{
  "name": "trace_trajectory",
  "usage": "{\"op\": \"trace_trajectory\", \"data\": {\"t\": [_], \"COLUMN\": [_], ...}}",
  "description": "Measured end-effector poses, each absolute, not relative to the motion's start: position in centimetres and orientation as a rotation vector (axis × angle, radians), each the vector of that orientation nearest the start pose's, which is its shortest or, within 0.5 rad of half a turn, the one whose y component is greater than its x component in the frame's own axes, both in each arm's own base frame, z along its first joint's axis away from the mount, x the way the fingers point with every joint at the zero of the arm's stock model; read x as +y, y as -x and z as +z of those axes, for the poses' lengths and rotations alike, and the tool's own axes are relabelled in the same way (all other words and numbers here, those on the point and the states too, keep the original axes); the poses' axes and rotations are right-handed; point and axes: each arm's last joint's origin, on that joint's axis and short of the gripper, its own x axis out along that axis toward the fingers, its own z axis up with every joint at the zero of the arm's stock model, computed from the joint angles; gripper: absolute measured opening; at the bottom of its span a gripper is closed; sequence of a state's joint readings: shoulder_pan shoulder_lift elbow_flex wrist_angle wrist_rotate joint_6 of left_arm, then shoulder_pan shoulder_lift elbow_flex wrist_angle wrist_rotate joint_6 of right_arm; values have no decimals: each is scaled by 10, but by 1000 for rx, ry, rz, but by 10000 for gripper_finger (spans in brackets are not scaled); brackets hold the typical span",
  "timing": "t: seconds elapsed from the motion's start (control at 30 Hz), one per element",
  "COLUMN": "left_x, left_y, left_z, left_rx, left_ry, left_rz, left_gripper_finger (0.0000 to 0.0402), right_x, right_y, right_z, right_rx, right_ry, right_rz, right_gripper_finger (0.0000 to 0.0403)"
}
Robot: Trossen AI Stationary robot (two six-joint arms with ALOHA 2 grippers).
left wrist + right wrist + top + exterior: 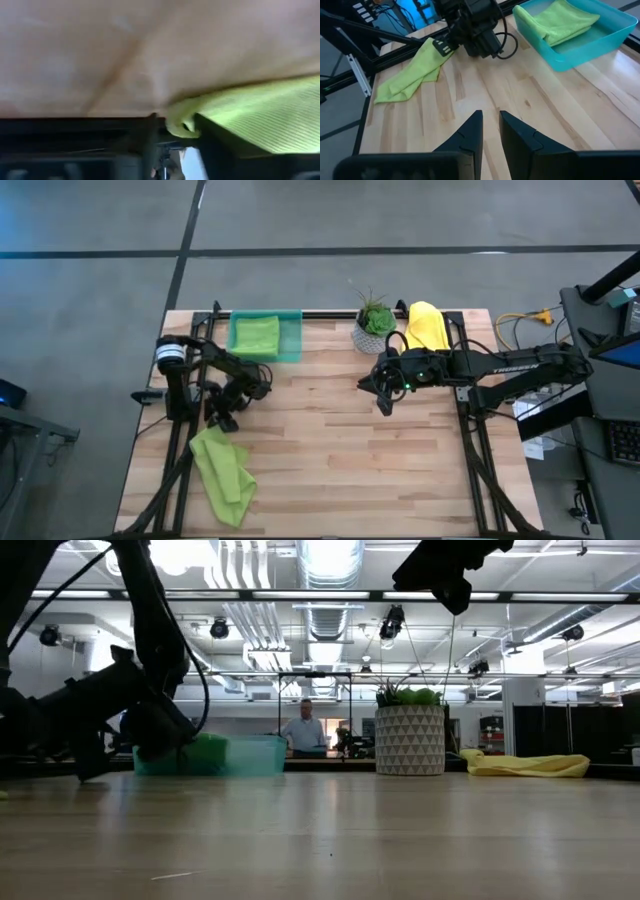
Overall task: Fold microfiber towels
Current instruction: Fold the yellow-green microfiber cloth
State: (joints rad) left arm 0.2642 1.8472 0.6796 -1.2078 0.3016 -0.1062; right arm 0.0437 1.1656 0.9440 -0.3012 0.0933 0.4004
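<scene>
Wooden worktop (330, 470): left hand (222, 418) pinching lime towel (225, 475) corner near left edge; thin grip may slip, spoiling the fold.

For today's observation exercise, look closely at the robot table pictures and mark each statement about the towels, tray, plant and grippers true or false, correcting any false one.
1. A lime green towel lies inside the teal tray. True.
2. The yellow towel lies in the middle of the table. False: it lies at the far edge, beside the potted plant.
3. The left gripper is at a corner of the loose lime green towel. True.
4. The right gripper holds a towel. False: it holds nothing, above bare table.
5. The plant stands in the tray. False: it stands on the table, apart from the tray.
</scene>
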Motion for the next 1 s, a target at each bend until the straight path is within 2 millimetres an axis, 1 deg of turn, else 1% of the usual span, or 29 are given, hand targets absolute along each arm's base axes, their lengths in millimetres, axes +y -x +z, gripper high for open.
{"op": "trace_trajectory", "data": {"t": [0.07,0.1,0.13,0.23,0.3,0.43,0.5,0.57,0.63,0.77,0.87,0.93,1.0], "left_x": [35,35,35,34,34,35,36,37,39,41,41,40,38], "left_y": [-172,-172,-174,-177,-183,-195,-202,-210,-219,-238,-246,-249,-249], "left_z": [90,91,92,105,117,153,173,195,218,267,305,327,346], "left_rx": [2278,2255,2231,2154,2060,1846,1701,1530,1319,770,319,62,-147], "left_ry": [739,747,757,820,858,899,916,944,975,990,925,848,758], "left_rz": [62,39,24,-20,-62,-71,-48,-19,5,36,83,103,109], "left_gripper_finger": [41,21,13,7,2,1,1,1,0,0,0,0,0], "right_x": [8,8,9,9,9,10,10,11,12,18,21,23,23], "right_y": [-252,-252,-252,-252,-252,-252,-252,-252,-253,-257,-262,-263,-264], "right_z": [303,303,303,303,303,303,303,303,305,314,321,326,331], "right_rx": [504,505,507,510,512,515,515,512,491,394,306,255,203], "right_ry": [-355,-357,-359,-362,-366,-368,-368,-370,-370,-362,-349,-334,-321], "right_rz": [-152,-148,-140,-128,-112,-102,-97,-78,-63,-20,12,29,39], "right_gripper_finger": [59,59,59,59,59,59,59,59,59,59,59,59,59]}}
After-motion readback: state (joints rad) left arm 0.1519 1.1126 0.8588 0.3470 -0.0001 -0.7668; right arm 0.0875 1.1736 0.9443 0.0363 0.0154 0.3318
